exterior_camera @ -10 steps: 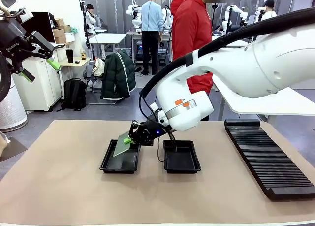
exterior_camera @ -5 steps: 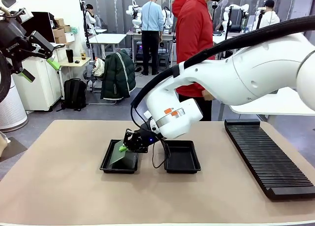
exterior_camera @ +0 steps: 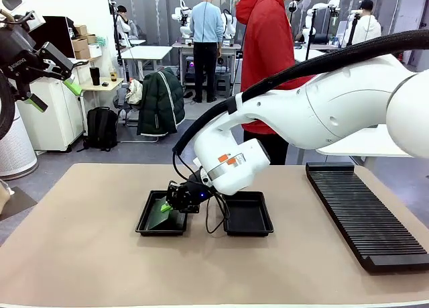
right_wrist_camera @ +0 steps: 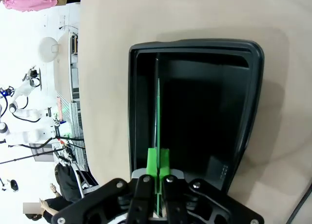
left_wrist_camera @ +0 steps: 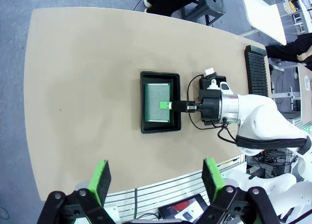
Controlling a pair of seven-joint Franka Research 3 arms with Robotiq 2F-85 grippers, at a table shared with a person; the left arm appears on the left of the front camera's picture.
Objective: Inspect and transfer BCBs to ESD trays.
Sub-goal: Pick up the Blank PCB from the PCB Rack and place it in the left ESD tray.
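My right gripper (exterior_camera: pixel 169 202) reaches across the middle and is shut on one edge of a green BCB (exterior_camera: pixel 159 218). The board hangs tilted, low inside the left ESD tray (exterior_camera: pixel 143 222); I cannot tell whether it touches the floor. From above, the left wrist view shows the BCB (left_wrist_camera: pixel 157 99) over that tray (left_wrist_camera: pixel 161 129) with the right gripper (left_wrist_camera: pixel 165 105) at its edge. The right wrist view has the BCB (right_wrist_camera: pixel 157 112) edge-on between my shut fingers (right_wrist_camera: pixel 158 161), above the tray's black floor (right_wrist_camera: pixel 204 116). The second ESD tray (exterior_camera: pixel 267 222) lies beside it. My left gripper (exterior_camera: pixel 55 94) is raised at the far left, open (left_wrist_camera: pixel 156 180).
A long black ribbed rack (exterior_camera: pixel 365 214) lies along the table's right side (left_wrist_camera: pixel 256 68). A person in a red jacket (exterior_camera: pixel 268 60) stands at the far edge. Bare tan tabletop stretches left of and in front of the trays.
My right gripper has moved down and slightly left, lowering the BCB from above the left tray into it. The person in red has shifted. The left arm has stayed still.
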